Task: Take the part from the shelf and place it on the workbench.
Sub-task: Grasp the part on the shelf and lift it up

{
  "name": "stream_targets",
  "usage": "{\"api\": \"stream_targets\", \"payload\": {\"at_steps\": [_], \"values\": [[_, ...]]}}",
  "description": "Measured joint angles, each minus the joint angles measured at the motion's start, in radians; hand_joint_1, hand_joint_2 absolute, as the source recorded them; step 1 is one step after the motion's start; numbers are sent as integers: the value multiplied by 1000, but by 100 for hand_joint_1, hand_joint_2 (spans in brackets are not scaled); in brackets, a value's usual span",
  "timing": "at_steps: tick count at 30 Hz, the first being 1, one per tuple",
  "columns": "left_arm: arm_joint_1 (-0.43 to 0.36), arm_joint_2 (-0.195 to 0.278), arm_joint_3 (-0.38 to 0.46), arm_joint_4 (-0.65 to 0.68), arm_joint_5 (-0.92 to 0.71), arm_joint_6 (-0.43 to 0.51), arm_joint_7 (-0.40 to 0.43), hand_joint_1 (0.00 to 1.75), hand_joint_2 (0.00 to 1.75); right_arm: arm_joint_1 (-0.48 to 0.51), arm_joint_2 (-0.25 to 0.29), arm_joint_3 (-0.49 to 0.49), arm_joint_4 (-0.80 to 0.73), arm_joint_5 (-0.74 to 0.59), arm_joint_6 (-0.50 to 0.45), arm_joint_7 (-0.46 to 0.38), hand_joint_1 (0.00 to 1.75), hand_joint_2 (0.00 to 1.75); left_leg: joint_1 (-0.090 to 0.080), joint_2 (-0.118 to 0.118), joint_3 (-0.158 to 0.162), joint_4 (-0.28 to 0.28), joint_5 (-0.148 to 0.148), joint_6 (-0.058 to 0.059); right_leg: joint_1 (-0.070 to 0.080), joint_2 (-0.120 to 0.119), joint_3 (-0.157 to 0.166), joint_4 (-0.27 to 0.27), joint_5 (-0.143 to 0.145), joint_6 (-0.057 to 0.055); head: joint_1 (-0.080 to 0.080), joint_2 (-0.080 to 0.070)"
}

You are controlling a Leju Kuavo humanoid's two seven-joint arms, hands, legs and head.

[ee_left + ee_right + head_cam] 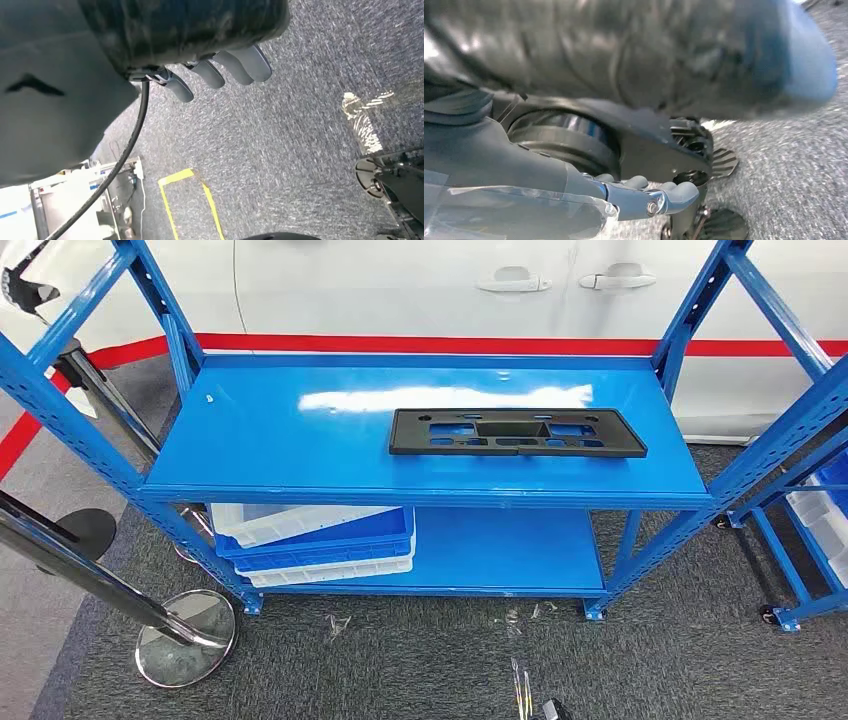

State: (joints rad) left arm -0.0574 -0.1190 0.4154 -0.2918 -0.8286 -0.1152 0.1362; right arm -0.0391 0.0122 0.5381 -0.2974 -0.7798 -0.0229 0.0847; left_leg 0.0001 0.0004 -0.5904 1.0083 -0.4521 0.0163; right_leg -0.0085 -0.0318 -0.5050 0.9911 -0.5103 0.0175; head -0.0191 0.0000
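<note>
- Far left: a chrome stanchion base point(187, 638) stood on grey carpet point(400, 670), a red barrier belt point(20, 435) beyond it.
- Blue shelf point(280, 440): glossy top level; stacked white and blue bins point(315, 545) sat on the lower level, left side.
- Black part point(516, 432) lay flat on the top level, right of centre, untouched.
- Behind: a white car door point(450, 290) with a red barrier belt in front.
- Right edge: a second blue rack point(810, 510).
- Left hand point(220, 70) hung over carpet, fingers loosely apart, holding nothing.
- Right hand point(644, 197): fingers extended, nothing in them.
</note>
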Motion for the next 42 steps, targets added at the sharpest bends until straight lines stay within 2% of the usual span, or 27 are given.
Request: {"api": "stream_targets", "payload": {"at_steps": [3, 7, 14, 17, 18, 21, 22, 29, 35, 42], "values": [[-6, -6, 36, 10, -21, 0, 4, 0, 0, -8, 6, 9, 6, -59, -18, -24, 0, 0, 0, 0, 0, 0, 0, 0, 0, 0, 0, 0, 0, 0, 0, 0], [-14, -16, 96, 25, -54, 0, 12, 0, 0, -22, 19, 18, 12, -155, -41, -103, 0, 0, 0, 0, 0, 0, 0, 0, 0, 0, 0, 0, 0, 0, 0, 0], [-16, -19, 111, 29, -62, 0, 13, 0, 0, -25, 23, 21, 13, -179, -46, -133, 0, 0, 0, 0, 0, 0, 0, 0, 0, -1, 0, 0, 0, 0, 0, 0], [-19, -22, 133, 34, -74, 1, 14, 0, 0, -30, 24, 22, 14, -206, -46, -181, 0, 0, 0, 0, 0, 0, 0, 0, 0, -1, 0, 0, 0, 0, 0, 0], [-22, -25, 154, 39, -86, 2, 15, 0, 0, -33, 18, 21, 13, -221, -45, -228, 0, 0, 0, 0, 0, 0, 0, 0, 0, -1, 0, 0, 0, 0, 0, 0], [-32, -34, 228, 58, -138, 0, 8, 0, 0, -39, -66, -36, 11, -247, -4, -357, 0, 0, 0, 0, 0, 1, 0, 0, -1, -1, 0, 0, 0, 0, 0, 0], [-33, -36, 240, 61, -149, -2, 5, 0, 0, -40, -95, -60, 11, -244, 15, -369, 0, 0, -1, 0, 0, 1, 0, 0, -1, -1, 1, 0, 0, 0, 0, 0], [-35, -41, 270, 71, -179, -10, -6, 0, 0, -38, -161, -196, -50, -176, 62, -380, 0, 0, -1, 0, 0, 2, 0, 1, -1, -1, 2, -1, 1, 1, 0, 0], [-36, -47, 281, 77, -196, -10, -12, 0, 0, -33, -169, -309, -169, -84, 70, -350, 0, 0, -1, 0, 1, 2, 0, 1, 0, -1, 2, -1, 1, 1, 0, 0], [-38, -52, 293, 81, -214, -9, -17, 0, 0, -19, -174, -417, -359, 37, 37, -297, 0, 0, -1, -1, 1, 2, 0, 1, 1, -1, 2, -1, 1, 1, 0, 0]]}}
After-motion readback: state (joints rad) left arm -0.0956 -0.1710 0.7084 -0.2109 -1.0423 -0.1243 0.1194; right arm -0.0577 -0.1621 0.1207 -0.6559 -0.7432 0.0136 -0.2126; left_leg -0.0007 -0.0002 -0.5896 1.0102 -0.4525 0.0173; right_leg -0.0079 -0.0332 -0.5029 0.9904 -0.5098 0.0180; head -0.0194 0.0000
